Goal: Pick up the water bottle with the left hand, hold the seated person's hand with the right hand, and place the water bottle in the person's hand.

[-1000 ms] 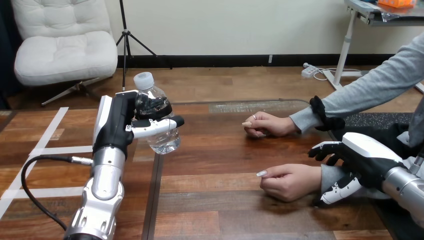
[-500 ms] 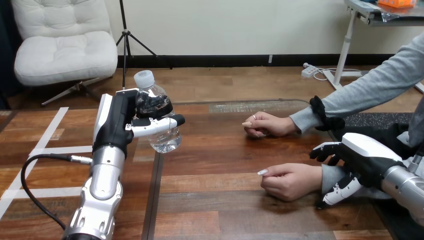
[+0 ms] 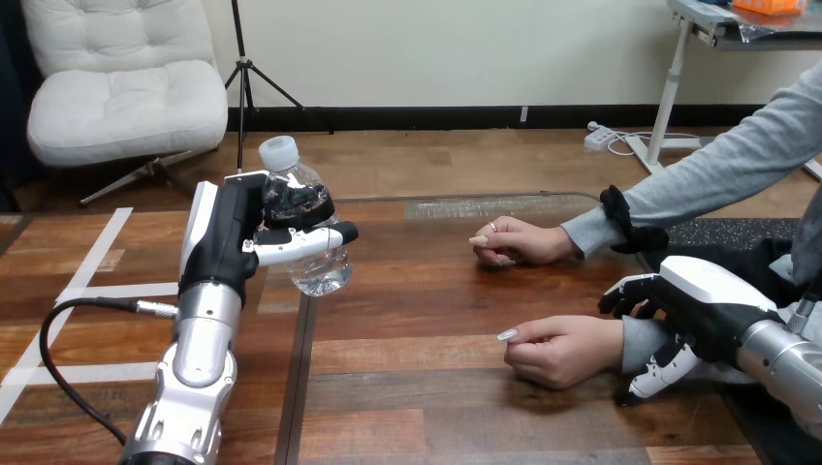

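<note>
- One clear plastic water bottle (image 3: 320, 271) with a white cap (image 3: 279, 153), upright, lifted off the table (image 3: 436, 407); any print on it too small to read.
- Gripped round its upper half by the left hand (image 3: 231, 242): dark fingers (image 3: 296, 203) curled over the bottle's shoulder, left thumb (image 3: 305, 242) pressed across the front just below them.
- Bottom half of the bottle hanging free beneath those fingers.
- Two robot hands and two hands of the person on view.
- Right hand (image 3: 712, 305) low at the view's right side, its bent fingers (image 3: 625, 291) spread well away from the right thumb (image 3: 659, 373), closed on nothing.
- Grey-sleeved wrist (image 3: 640, 341) lying between those fingers and that thumb; touching or not, cannot tell.
- Person's nearer hand (image 3: 562, 351) loosely fisted on the table, just left of the right hand's fingers.
- Person's farther hand (image 3: 514, 240) also resting on the table, beyond the right hand's fingers and well to the right of the fingers holding the bottle.
- Bottle well apart from both of the person's hands.
</note>
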Robot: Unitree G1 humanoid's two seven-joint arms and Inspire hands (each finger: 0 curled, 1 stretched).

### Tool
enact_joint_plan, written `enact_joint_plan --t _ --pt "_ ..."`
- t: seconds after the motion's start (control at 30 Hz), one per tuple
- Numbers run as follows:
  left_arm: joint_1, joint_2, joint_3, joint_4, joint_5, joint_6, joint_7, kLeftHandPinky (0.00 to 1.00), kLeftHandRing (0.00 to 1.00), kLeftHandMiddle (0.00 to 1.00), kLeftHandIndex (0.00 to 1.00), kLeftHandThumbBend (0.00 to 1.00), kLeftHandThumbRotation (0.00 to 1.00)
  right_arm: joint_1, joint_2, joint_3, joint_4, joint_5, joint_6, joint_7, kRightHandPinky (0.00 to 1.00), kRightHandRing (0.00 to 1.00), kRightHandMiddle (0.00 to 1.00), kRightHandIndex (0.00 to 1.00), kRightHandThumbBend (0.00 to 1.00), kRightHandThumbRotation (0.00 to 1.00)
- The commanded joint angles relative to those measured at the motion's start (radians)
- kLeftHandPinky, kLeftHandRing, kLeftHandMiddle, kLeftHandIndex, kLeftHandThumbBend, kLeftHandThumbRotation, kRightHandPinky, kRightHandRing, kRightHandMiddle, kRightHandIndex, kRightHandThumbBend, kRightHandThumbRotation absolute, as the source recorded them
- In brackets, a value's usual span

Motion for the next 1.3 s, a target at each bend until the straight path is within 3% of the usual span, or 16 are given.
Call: enact_joint_plan --t 0.0,0.73,1.27 --pt "-0.05 0.023 0.016 -0.053 -0.008 -0.04 0.008 0.25 0.32 0.37 0.38 0.76 0.0 -0.061 -0.018 0.014 0.025 -0.004 -0.006 -0.026 0.59 0.7 0.73 0.72 0.99 0.05" --pt "-0.052 0.026 0.015 -0.047 -0.025 -0.039 0.003 0.25 0.32 0.36 0.38 0.77 0.0 -0.072 -0.015 0.014 0.057 0.013 -0.076 -0.057 0.55 0.59 0.62 0.59 0.94 0.0" --pt "-0.048 0.027 0.012 -0.057 -0.018 -0.031 0.008 0.22 0.29 0.34 0.38 0.78 0.0 -0.068 -0.009 -0.006 0.061 0.068 -0.097 -0.039 0.52 0.54 0.57 0.54 0.92 0.0"
